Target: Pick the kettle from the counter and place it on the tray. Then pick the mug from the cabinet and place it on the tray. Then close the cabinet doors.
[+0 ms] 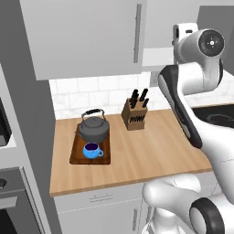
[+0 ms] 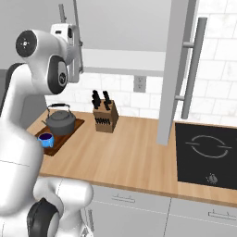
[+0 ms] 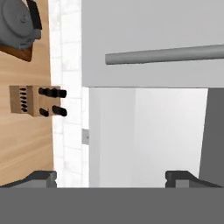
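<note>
Up at the cabinet (image 3: 144, 131), my fingers (image 3: 111, 177) are spread, empty. Kettle (image 1: 94, 128) and mug (image 1: 92, 150) share the tray (image 1: 75, 155). I could snag a door handle (image 3: 166, 54).

— What colours do I have on the table (image 1: 151, 151)?

— I see light wood. The tray (image 1: 75, 155) is dark brown, the kettle (image 1: 94, 128) dark grey with a black handle, the mug (image 1: 93, 151) bright blue.

— And behind?

— I see a tan knife block (image 1: 135, 117) with black handles, white marbled tiles (image 1: 91, 93), pale grey doors (image 1: 87, 36) with silver bars.
</note>
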